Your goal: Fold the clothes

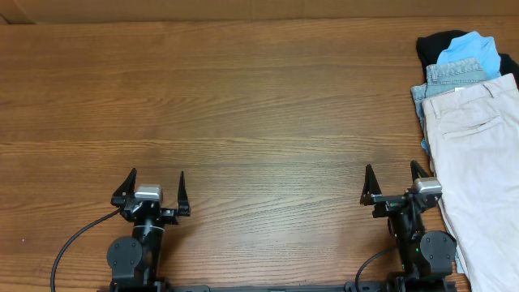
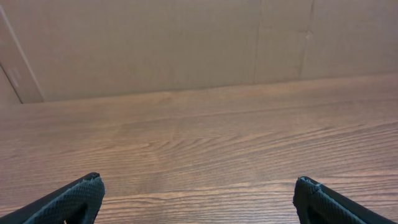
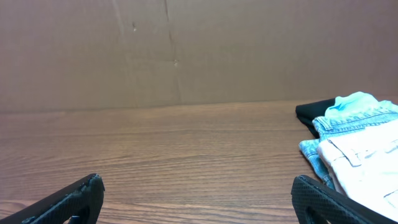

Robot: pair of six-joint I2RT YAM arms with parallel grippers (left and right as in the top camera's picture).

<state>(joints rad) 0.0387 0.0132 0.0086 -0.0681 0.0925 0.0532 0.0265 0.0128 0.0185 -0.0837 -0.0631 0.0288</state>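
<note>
Both arms are kept low at the near edge of the table [image 1: 243, 97], pointed forward. The left gripper [image 1: 156, 175] and right gripper [image 1: 392, 169] are spread wide (both over bare wood). The beige shorts [image 1: 478, 154] are laid just beside the right gripper.

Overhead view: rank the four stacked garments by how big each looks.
1. The beige shorts, by far.
2. The sky-blue garment and denim shorts look about alike.
3. The black garment, probably smallest.
All but the top are partly covered.
</note>
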